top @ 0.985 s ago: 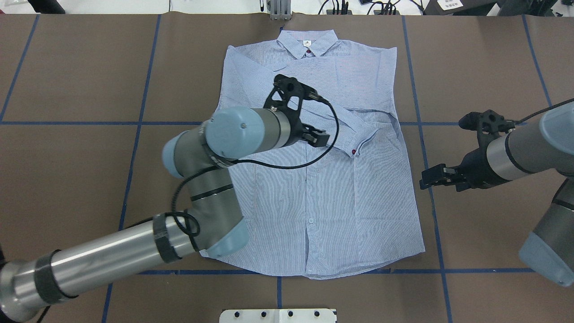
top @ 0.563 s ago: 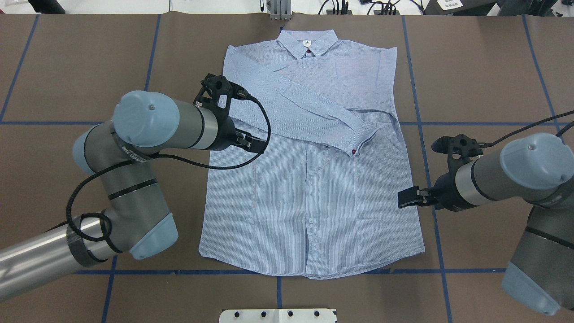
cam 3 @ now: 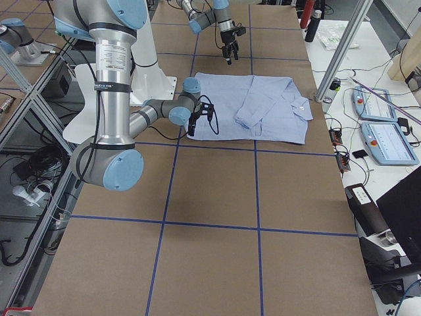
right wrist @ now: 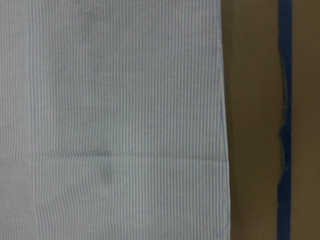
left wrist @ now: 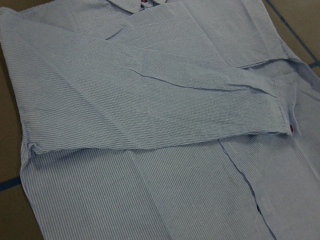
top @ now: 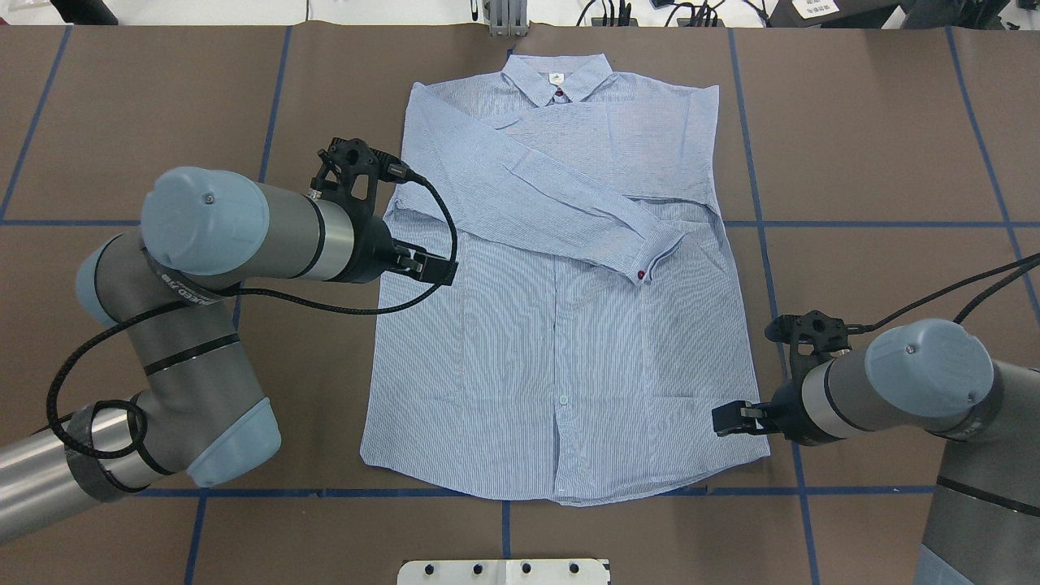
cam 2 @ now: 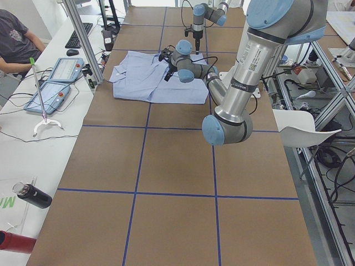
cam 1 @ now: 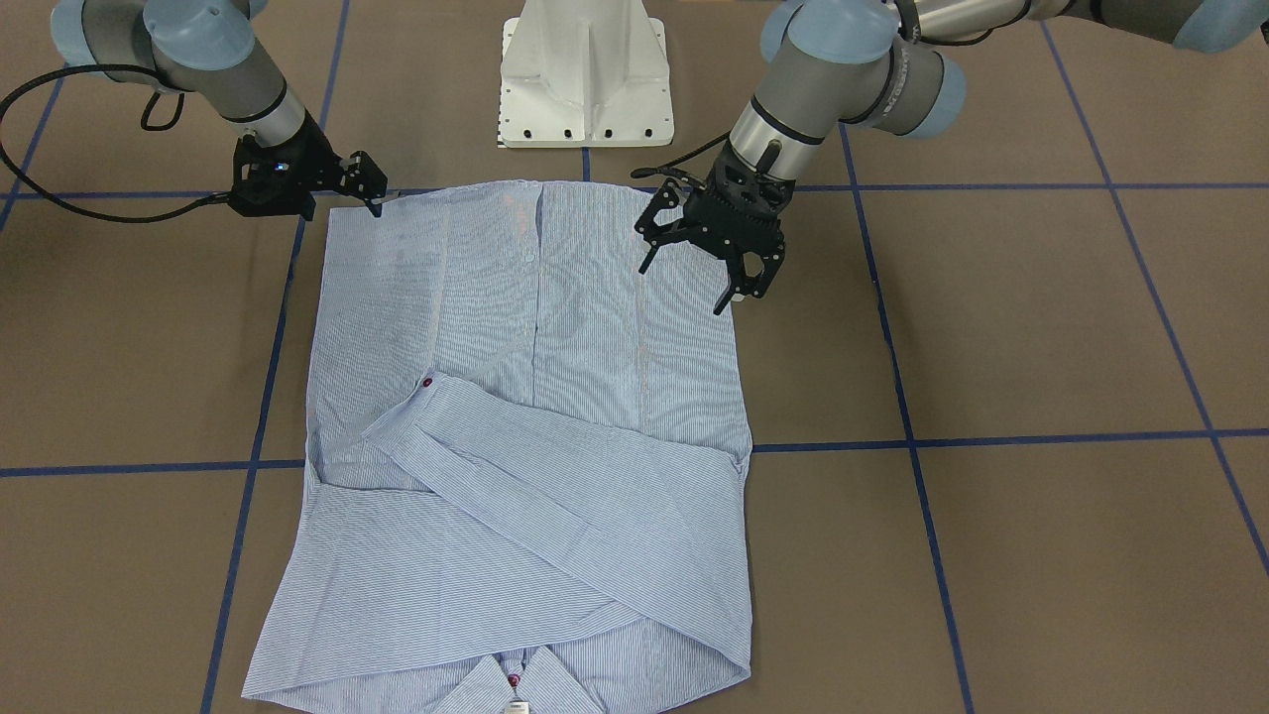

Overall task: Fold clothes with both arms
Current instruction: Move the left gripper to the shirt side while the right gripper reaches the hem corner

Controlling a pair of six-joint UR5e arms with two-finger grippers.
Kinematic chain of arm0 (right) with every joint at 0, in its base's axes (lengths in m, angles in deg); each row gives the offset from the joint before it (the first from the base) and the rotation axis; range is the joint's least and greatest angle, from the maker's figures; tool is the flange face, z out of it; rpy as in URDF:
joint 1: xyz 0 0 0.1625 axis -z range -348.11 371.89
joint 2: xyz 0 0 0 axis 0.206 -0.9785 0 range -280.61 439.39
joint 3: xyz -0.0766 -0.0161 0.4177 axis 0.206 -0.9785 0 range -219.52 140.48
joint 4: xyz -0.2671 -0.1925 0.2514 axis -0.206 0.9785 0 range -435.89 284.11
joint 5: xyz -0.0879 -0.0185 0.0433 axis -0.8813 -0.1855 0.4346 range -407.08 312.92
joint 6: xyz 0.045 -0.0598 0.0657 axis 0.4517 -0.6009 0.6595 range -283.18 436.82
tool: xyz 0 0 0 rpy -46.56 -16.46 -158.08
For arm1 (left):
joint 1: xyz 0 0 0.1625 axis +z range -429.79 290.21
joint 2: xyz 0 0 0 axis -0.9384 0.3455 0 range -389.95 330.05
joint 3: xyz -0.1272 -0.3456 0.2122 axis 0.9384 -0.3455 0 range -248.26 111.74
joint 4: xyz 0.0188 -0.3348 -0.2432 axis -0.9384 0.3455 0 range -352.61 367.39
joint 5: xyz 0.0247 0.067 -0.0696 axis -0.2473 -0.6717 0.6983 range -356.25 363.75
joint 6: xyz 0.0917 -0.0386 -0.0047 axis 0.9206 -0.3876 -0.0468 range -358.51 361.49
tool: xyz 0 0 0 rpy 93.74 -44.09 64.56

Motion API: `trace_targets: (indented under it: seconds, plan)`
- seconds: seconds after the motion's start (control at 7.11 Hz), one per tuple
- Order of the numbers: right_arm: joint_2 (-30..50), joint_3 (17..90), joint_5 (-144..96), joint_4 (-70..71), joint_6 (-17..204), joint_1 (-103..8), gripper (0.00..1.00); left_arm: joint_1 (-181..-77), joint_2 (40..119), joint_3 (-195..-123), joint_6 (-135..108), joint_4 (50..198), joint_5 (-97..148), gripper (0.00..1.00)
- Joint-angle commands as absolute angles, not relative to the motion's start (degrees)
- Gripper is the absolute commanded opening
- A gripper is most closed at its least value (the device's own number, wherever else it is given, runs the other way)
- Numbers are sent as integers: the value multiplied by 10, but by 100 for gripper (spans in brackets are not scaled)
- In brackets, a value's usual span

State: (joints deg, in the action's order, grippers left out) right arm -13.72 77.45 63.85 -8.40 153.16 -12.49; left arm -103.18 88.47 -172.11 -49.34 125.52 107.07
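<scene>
The clothes, one light blue striped shirt (top: 569,366), lie flat on the brown table with the collar at the far side. Both sleeves are folded across the chest, and one cuff with a red button (top: 642,276) ends near the middle. My left gripper (top: 431,266) hovers open and empty over the shirt's left side edge; the front view shows its spread fingers (cam 1: 727,300). My right gripper (top: 725,420) sits low at the shirt's near right hem corner (cam 1: 349,203), apparently open and holding nothing. The right wrist view shows the shirt's side edge (right wrist: 222,125) on bare table.
The white pedestal base (cam 1: 585,69) stands at the robot's side of the table. Blue tape lines (top: 780,325) cross the brown surface. Beyond the shirt's collar side, a bench holds tablets (cam 2: 66,69), and a seated person (cam 2: 16,39) is there.
My left arm has drawn back from over the shirt's chest to its left edge. My right arm has moved toward me and down to the near right hem corner.
</scene>
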Motion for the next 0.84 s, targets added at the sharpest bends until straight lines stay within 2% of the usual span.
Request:
trace_targets:
  seconds: [0.0,0.28,0.56,0.7]
  plan:
    - [-148,773,649,-81,1535,-119,93,-1030,884,-1722,-497,1255,1071,99]
    - [-148,765,652,-79,1535,-118,80,-1029,884,-1722,-497,1255,1071,99]
    - [-146,756,652,-79,1535,-118,76,-1029,884,-1721,-497,1255,1070,99]
    - [-147,755,652,-79,1536,-118,71,-1030,884,-1721,-497,1255,1070,99]
